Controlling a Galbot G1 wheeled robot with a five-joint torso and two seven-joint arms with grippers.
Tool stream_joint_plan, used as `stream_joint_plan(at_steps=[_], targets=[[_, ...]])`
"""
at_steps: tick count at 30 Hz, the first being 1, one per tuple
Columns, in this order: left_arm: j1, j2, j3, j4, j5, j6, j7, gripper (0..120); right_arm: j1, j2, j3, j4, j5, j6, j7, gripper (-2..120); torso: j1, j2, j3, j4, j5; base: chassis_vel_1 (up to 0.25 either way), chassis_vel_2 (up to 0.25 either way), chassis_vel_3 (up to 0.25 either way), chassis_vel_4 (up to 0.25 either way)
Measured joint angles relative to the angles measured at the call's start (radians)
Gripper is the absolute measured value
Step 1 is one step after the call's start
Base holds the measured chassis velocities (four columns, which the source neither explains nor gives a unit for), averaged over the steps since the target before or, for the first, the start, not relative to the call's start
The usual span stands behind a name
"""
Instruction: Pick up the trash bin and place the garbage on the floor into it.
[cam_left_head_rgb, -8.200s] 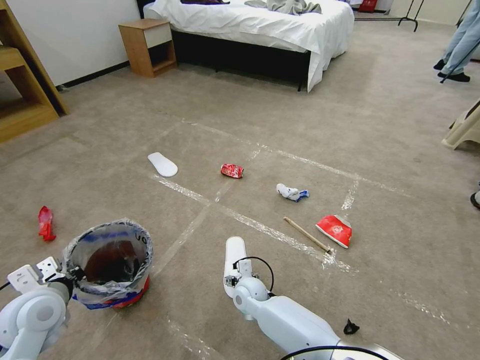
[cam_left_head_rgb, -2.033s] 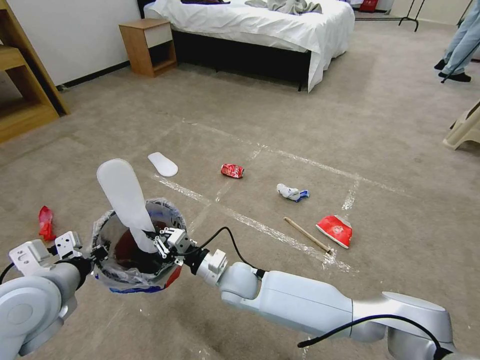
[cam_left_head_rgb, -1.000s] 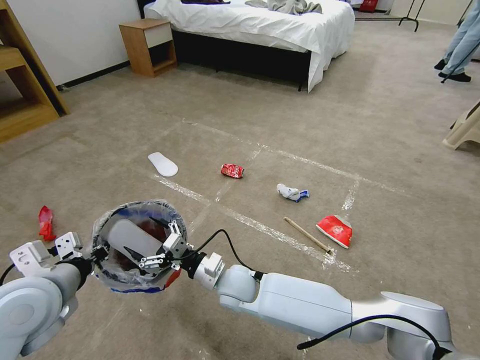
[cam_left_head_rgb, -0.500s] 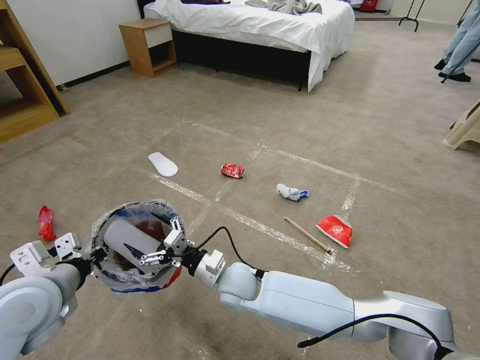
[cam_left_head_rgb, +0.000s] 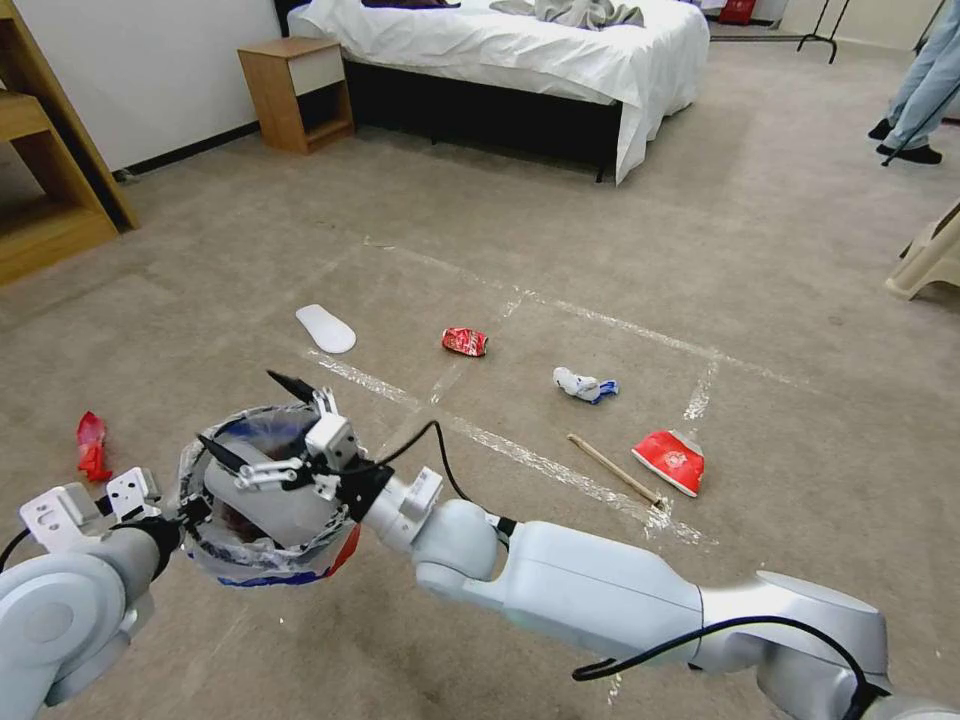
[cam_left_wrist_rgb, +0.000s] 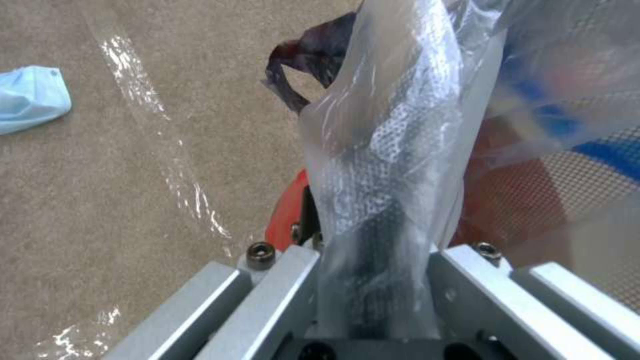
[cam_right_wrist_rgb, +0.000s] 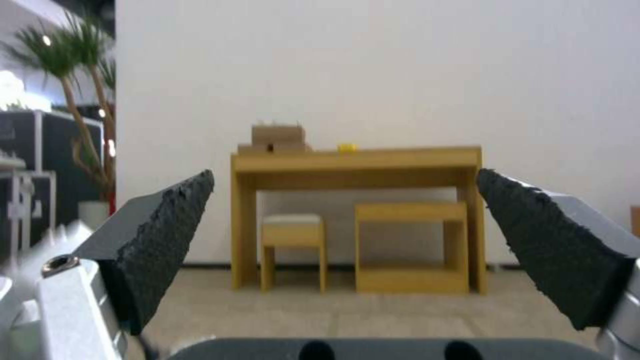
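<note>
Left hand (cam_left_head_rgb: 170, 512) clamped on trash bin (cam_left_head_rgb: 262, 545) rim, holding it off the floor (cam_left_head_rgb: 560, 250) as a catch; right hand (cam_left_head_rgb: 262, 420) above it, fingers apart, slipper (cam_left_head_rgb: 270, 500) inside.

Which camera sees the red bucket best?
The head view: the whole trash bin shows there, held up by the left tool. The left wrist view catches just its red wall and bag close up; the right wrist view faces a desk.

Red trash bin (cam_left_head_rgb: 340, 553), blue-printed liner (cam_left_head_rgb: 262, 578)
</note>
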Motion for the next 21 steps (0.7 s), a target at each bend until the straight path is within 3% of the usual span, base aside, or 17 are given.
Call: stream_joint_plan(at_steps=[7,13,17,19,21], targets=[[-0.001,0.001,-0.001,0.001,0.002,0.0,0.0,0,0.028,0.006,0.041,0.057,0.029,-0.038,0.035,99,0.0,0.0,0.0,0.0001,0.0,0.0,0.0,0.0,0.0],[0.0,0.005,-0.01,0.003,0.023,-0.001,0.013,0,0.042,-0.04,0.204,0.092,0.096,-0.162,0.119,99,0.0,0.0,0.0,0.0002,0.0,0.0,0.0,0.0,0.0],[-0.002,0.008,-0.019,0.003,0.041,-0.003,0.027,0,0.019,-0.135,0.452,0.12,0.172,-0.262,0.181,100,0.0,0.0,0.0,0.0002,0.0004,0.0,0.0,0.0,0.0],[-0.002,0.008,-0.02,0.003,0.044,-0.003,0.028,0,0.013,-0.155,0.488,0.126,0.183,-0.276,0.192,100,0.0,0.0,0.0,0.0002,0.0005,0.0,0.0,0.0,0.0],[-0.004,0.01,-0.023,0.005,0.052,-0.004,0.034,0,-0.023,-0.234,0.613,0.15,0.211,-0.321,0.23,100,0.0,0.0,0.0,-0.0004,0.0005,0.0,0.0,0.0,0.0]])
